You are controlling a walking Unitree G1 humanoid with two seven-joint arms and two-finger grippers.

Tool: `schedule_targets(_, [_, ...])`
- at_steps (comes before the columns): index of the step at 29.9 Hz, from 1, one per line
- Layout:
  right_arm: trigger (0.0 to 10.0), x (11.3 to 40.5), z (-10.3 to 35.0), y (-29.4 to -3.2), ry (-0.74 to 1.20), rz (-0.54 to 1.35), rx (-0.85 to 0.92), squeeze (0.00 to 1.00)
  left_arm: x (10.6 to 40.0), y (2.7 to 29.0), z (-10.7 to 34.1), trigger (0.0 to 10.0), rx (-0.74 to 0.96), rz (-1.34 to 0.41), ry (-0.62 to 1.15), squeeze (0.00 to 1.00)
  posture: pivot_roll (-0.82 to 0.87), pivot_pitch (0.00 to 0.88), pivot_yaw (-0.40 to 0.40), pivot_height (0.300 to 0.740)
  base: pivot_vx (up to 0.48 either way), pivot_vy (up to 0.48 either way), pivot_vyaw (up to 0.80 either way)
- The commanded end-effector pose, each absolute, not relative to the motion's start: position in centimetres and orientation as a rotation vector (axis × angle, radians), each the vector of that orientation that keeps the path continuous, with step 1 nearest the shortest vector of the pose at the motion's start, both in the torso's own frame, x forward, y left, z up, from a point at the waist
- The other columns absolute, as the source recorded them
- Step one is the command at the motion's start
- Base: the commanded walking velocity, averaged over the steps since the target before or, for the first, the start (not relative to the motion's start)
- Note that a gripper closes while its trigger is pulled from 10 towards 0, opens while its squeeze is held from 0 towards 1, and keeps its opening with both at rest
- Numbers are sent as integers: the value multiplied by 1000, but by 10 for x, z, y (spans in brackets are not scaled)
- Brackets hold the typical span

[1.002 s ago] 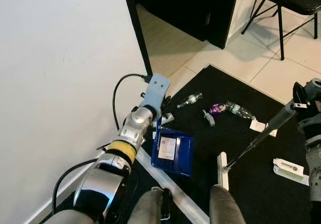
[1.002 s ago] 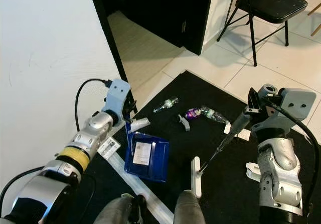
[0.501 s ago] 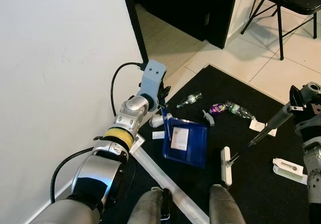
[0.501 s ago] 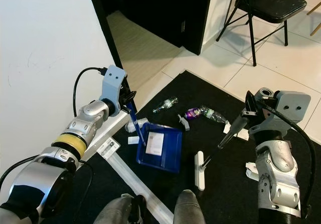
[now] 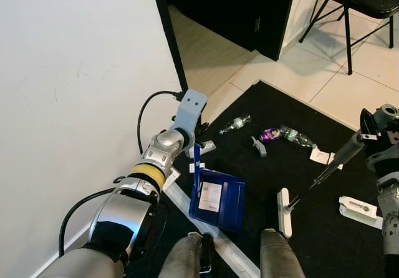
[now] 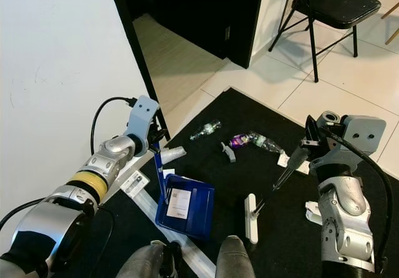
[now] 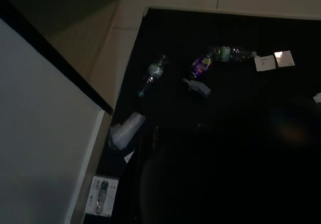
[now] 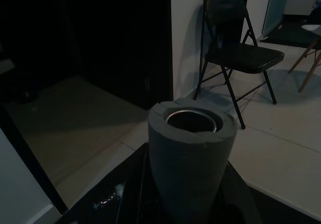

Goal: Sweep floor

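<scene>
The folding chair (image 6: 333, 4) is cut off by the top edge, the small litter (image 5: 323, 156) on the black mat (image 5: 293, 128) includes plastic bottles and white papers, and the left wrist view's lower half is lost in darkness.

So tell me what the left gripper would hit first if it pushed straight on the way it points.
Probably the black mat. The left gripper, holding the blue dustpan handle, points down at the floor; nearest litter on that line looks like the crushed clear cup, though depth is unclear.

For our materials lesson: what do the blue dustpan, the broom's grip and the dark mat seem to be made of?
Blue rectangular dustpan: apparently hard plastic, smooth with a slight sheen.
Grey cylindrical broom grip: probably foam or soft rubber, matt, around a shiny metal tube.
Black floor mat: likely carpet or felt, dull and unreflective.
</scene>
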State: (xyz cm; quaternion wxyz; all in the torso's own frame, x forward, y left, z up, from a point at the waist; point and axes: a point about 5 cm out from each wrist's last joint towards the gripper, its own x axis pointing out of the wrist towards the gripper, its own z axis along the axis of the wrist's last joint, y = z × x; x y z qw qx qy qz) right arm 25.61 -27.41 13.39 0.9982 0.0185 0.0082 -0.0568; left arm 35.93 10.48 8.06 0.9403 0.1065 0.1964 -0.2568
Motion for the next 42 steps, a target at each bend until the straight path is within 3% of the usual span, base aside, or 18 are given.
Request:
schedule_targets(1, [10000, 254, 141, -274, -15, -110, 31, 0, 352, 108, 67, 10000, 219, -515, 455, 0, -225, 140, 107, 740, 0, 0, 0])
schedule_targets(11, [10000, 255, 139, -271, -7, -98, 31, 0, 366, 124, 89, 10000, 195, -428, 344, 0, -208, 162, 99, 740, 0, 0, 0])
schedule_targets(24, [10000, 255, 139, -271, -2, -95, 27, 0, 359, 151, 71, 10000, 148, -268, 411, 0, -222, 174, 90, 740, 0, 0, 0])
schedule_targets(30, [10000, 256, 139, -271, -2, -94, 28, 0, 358, 153, 68, 10000, 68, -277, 452, 0, -227, 170, 90, 740, 0, 0, 0])
schedule_targets(42, [10000, 257, 139, -270, -3, -91, 27, 0, 359, 152, 69, 10000, 95, -280, 447, 0, -233, 164, 91, 740, 0, 0, 0])
